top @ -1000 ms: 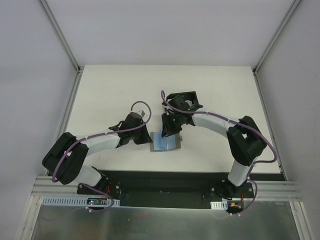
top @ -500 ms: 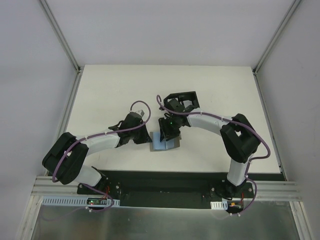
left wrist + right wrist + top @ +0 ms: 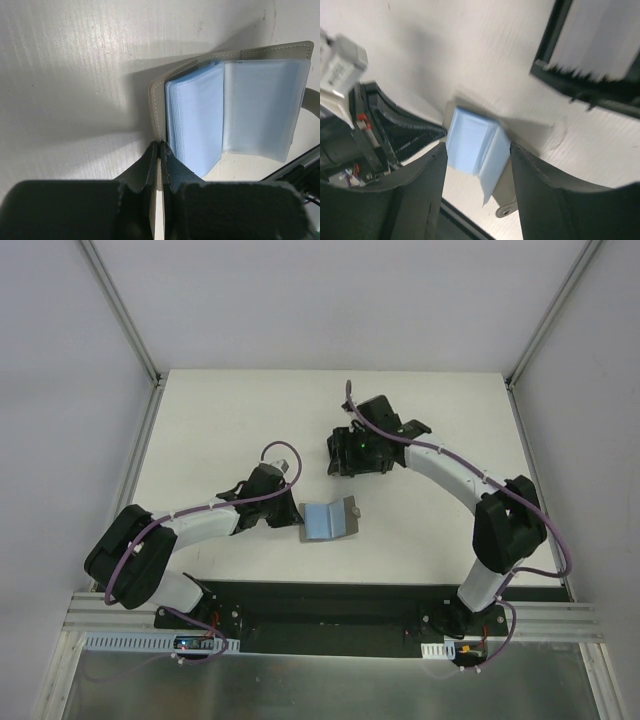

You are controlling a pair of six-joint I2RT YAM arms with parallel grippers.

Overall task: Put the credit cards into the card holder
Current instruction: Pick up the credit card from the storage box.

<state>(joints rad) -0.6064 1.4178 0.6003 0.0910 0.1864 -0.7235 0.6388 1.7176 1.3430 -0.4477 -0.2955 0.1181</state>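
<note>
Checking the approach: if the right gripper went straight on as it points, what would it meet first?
The right gripper would probably meet the open card holder, on its blue sleeves; depth unclear.

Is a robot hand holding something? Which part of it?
The left gripper pinches the card holder by the edge of its grey cover. The right gripper is open, holding nothing.

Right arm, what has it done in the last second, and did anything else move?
The right gripper left the card holder, opening wider, and drew back toward the far side. The left gripper stays shut on the holder's edge; the holder lies open where it was.
</note>
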